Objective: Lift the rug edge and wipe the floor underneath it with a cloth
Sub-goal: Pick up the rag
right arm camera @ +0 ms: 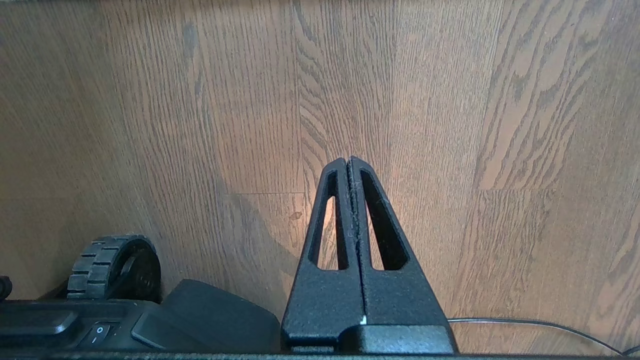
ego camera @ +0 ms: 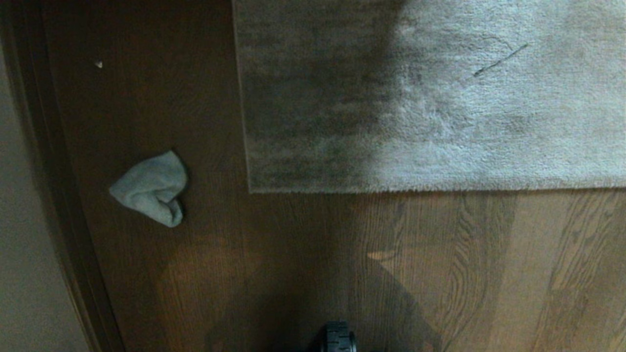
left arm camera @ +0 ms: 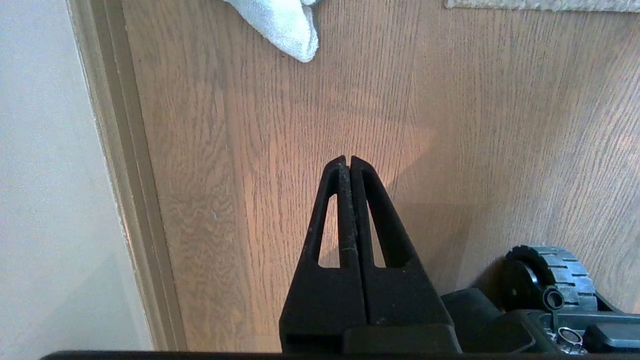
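Note:
A grey-beige pile rug fills the upper right of the head view, lying flat; its rug edge (ego camera: 415,188) runs straight to a square corner (ego camera: 250,189). The pale grey-blue cloth (ego camera: 151,188) lies crumpled on the brown wood-grain floor (ego camera: 293,254), left of that corner. Neither arm shows in the head view. My left gripper (left arm camera: 348,159) is shut and empty above bare floor, with the cloth (left arm camera: 285,22) and a strip of the rug edge (left arm camera: 540,5) well beyond its tips. My right gripper (right arm camera: 348,160) is also shut and empty over bare planks.
A wall (ego camera: 24,244) with a dark baseboard (ego camera: 58,195) borders the floor on the left. A small pale speck (ego camera: 99,64) lies on the floor. My base wheel (ego camera: 338,337) shows at the bottom. A thin cable (right arm camera: 525,325) lies by the right gripper.

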